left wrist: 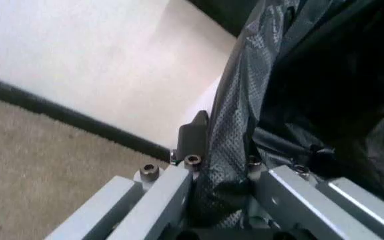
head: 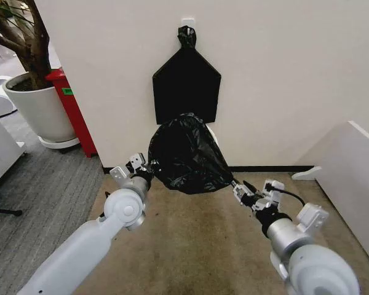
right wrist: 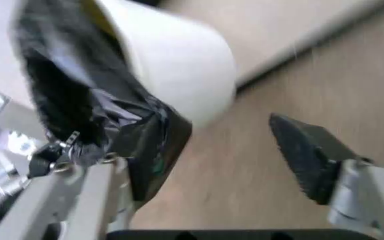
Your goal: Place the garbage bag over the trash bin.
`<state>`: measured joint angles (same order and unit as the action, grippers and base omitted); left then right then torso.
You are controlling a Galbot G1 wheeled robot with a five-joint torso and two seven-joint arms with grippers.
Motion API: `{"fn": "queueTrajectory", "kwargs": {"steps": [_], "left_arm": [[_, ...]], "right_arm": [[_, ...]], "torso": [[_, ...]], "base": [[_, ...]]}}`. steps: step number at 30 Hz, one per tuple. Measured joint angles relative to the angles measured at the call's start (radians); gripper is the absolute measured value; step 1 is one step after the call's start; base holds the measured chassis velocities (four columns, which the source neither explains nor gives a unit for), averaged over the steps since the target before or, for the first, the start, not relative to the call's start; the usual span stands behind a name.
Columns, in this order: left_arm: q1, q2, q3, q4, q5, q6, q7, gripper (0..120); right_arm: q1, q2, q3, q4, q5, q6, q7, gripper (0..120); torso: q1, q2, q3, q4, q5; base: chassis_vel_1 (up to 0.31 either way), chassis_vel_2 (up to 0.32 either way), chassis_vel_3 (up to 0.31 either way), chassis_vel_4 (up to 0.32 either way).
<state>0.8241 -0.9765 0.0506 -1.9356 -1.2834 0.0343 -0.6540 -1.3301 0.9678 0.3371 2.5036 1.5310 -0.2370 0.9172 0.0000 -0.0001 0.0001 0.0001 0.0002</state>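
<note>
The right gripper (head: 238,187) has its jaws spread wide, one finger (right wrist: 85,200) touching the garbage bag (head: 186,155). At the bag's left edge, the left gripper (head: 149,166) is clamped on the plastic. The bag drapes over the trash bin (right wrist: 178,60), which sits against the far wall (head: 283,74). A flat black bundle (head: 186,83) hangs above; bare carpet (head: 197,246) lies near.

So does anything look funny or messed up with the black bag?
The garbage bag hangs bunched and crumpled between the left gripper and right gripper. The trash bin sits beside it, partly covered. Nothing looks torn or spilled.
</note>
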Motion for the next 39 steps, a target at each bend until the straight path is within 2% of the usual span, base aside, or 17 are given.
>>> {"fn": "queueTrajectory", "kwargs": {"steps": [5,6,8,10,15,19,24,39], "left_arm": [[-0.003,-0.002,0.013,0.001,0.043,-0.016,0.012,0],[-0.003,-0.002,0.013,0.001,0.043,-0.016,0.012,0],[-0.009,-0.002,0.019,0.013,0.081,-0.028,0.024,0],[-0.013,-0.002,0.031,0.025,0.129,-0.042,0.035,0],[-0.014,-0.005,0.075,0.032,0.254,-0.089,0.067,0],[-0.013,-0.007,0.108,0.026,0.344,-0.127,0.091,0],[-0.007,-0.006,0.119,0.022,0.411,-0.153,0.118,0],[0.013,-0.006,0.153,-0.002,0.514,-0.208,0.156,0]], "right_arm": [[0.035,0.054,0.104,0.001,0.359,0.051,0.104,82],[0.035,0.054,0.104,0.001,0.359,0.051,0.104,82],[0.047,0.063,0.154,0.001,0.477,0.081,0.160,91],[0.049,0.062,0.166,0.001,0.512,0.103,0.182,98],[0.070,0.070,0.128,0.000,0.495,0.122,0.205,100],[0.087,0.114,0.085,-0.001,0.484,0.126,0.249,100],[0.087,0.149,0.050,-0.002,0.485,0.125,0.271,100],[0.154,0.182,0.021,-0.062,0.483,0.116,0.306,100]], "torso": [[0.000,0.000,0.000,-0.0002,-0.0002],[0.000,0.000,0.000,-0.0002,-0.0002],[0.000,0.000,0.000,-0.0003,-0.0001],[0.000,0.000,0.000,-0.0002,-0.0002],[0.000,0.000,0.000,-0.0002,-0.0001],[0.000,0.000,0.000,-0.0002,-0.0001],[0.000,0.000,0.000,-0.0002,-0.0002],[0.000,0.000,0.000,-0.0001,-0.0002]], "base": [[0.000,0.000,0.000,0.000],[0.000,0.000,0.000,0.000],[0.000,0.000,0.000,0.000],[0.000,0.000,0.000,0.000],[0.000,0.000,0.000,0.000],[0.000,0.000,0.000,0.000],[0.000,0.000,0.000,0.000],[0.000,0.000,0.000,0.000]]}}
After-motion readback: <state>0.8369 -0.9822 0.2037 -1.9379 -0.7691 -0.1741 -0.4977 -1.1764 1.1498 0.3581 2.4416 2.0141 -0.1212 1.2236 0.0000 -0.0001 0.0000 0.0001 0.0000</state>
